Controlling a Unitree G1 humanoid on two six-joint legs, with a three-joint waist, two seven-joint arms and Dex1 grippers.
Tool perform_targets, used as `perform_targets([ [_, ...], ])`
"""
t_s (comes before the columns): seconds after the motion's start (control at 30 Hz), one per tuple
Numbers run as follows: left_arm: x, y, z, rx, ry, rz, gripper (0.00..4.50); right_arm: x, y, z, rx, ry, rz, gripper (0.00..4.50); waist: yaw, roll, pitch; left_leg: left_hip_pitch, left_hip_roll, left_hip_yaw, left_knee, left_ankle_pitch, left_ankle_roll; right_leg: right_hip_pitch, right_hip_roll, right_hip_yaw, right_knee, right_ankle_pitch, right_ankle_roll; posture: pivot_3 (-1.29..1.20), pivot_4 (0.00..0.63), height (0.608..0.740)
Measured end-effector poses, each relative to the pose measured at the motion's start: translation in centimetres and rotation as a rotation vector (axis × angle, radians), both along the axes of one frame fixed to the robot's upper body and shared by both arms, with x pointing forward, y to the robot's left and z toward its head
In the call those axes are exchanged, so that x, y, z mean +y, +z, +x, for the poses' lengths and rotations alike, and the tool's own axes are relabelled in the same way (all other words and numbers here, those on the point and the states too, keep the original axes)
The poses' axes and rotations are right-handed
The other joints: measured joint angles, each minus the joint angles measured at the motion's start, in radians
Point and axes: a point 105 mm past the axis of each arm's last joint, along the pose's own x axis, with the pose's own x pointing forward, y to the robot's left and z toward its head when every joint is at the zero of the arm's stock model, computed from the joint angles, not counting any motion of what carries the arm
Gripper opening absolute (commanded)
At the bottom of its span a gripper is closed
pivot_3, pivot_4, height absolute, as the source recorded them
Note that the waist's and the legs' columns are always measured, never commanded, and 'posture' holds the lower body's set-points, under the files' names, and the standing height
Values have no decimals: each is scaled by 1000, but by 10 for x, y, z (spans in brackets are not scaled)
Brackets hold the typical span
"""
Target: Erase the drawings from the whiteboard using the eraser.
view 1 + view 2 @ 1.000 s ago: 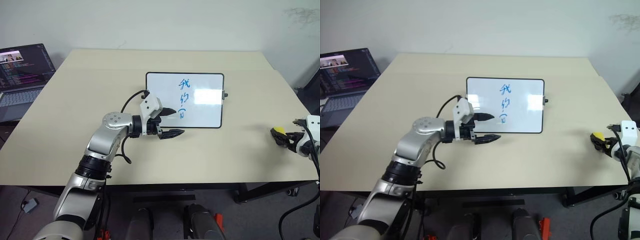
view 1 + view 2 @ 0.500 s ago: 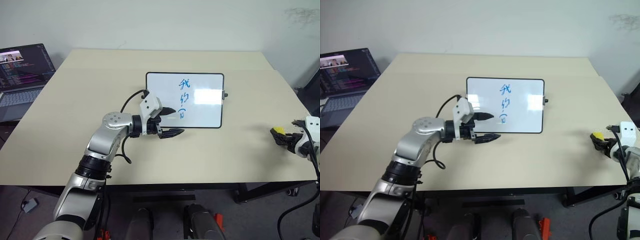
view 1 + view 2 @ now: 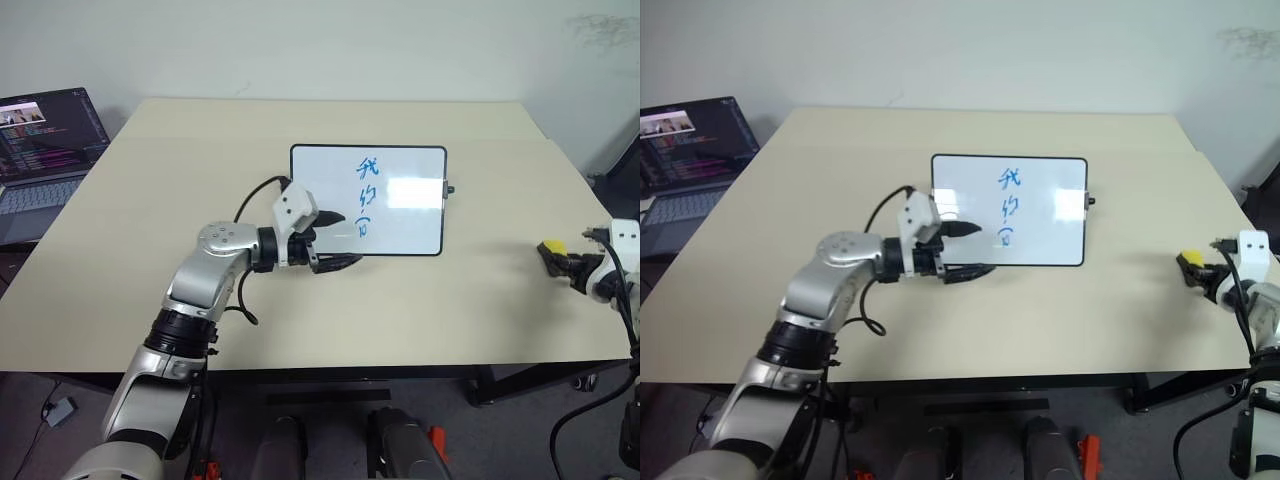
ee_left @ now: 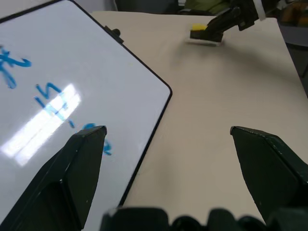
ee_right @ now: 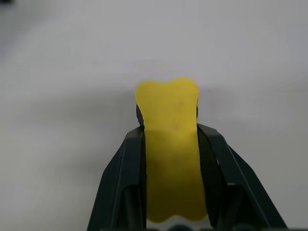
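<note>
The whiteboard (image 3: 410, 225) lies flat in the middle of the table, with the drawings (image 3: 367, 195) as a column of blue strokes near its centre. My left gripper (image 3: 350, 238) is open at the board's near left corner, one finger over the board and one over the table. In the left wrist view the board's near right corner (image 4: 72, 72) lies between the spread fingers. At the table's right edge my right gripper (image 3: 562, 262) is shut on the eraser (image 3: 551, 247), a small yellow block held just above the tabletop. The right wrist view shows the eraser (image 5: 168, 144) pinched between both fingers.
An open laptop (image 3: 45, 150) sits off the table's left side. The beige table (image 3: 200, 130) has bare surface between the board and the right gripper. A black knob (image 3: 450, 189) sticks out of the board's right side.
The right gripper shut on the eraser, then lifted it and carried it slightly toward the board. The left gripper shifted a little to the left.
</note>
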Motion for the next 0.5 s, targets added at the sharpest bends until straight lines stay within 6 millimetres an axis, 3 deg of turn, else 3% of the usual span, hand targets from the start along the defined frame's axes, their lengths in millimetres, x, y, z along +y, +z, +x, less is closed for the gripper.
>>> perform_targets([
  [0.1,17,11,5,-25,52,-7,4500,31,53,8,-174,109,-39,1088,0,0,0,0,0,-1,0,0,0,0,0,-1,0,0,0,0,150,740],
  [0.2,34,17,8,-43,107,4,4500,72,92,12,-317,231,-63,1088,2,0,0,0,0,-1,0,0,0,0,0,-1,-1,0,0,0,150,740],
  [0.33,56,27,14,-76,199,0,4500,119,111,16,-390,368,-99,1088,5,0,0,-1,0,-1,0,0,0,0,0,-1,-1,0,0,0,150,740],
  [0.5,63,31,20,-107,277,-7,4500,162,127,24,-450,482,-180,1088,10,0,0,-1,0,-1,-1,0,0,-1,-1,-1,-1,0,0,0,150,740],
])
